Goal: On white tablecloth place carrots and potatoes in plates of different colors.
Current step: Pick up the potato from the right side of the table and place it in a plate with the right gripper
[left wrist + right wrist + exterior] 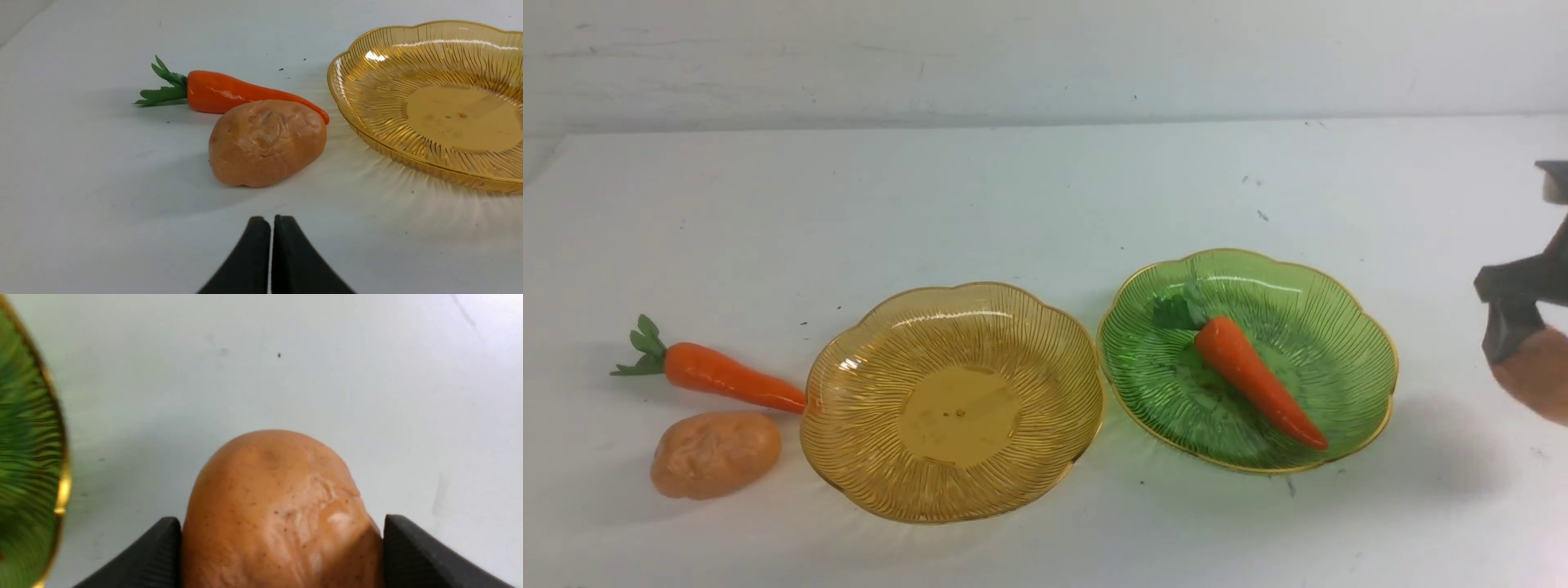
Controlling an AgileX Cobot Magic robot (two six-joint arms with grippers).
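Note:
On the white tablecloth (1013,188) an amber-yellow plate (952,400) stands empty at centre left. A green plate (1248,359) to its right holds one carrot (1258,380). A second carrot (723,376) and a potato (716,454) lie left of the amber plate; both show in the left wrist view, carrot (229,92), potato (267,143). My left gripper (271,222) is shut and empty, short of that potato. My right gripper (1515,327) at the right edge is shut on the other potato (282,514), right of the green plate's rim (61,486).
A pale wall (1045,57) runs behind the table's far edge. The amber plate's rim (347,110) lies close beside the carrot tip and the potato on the left.

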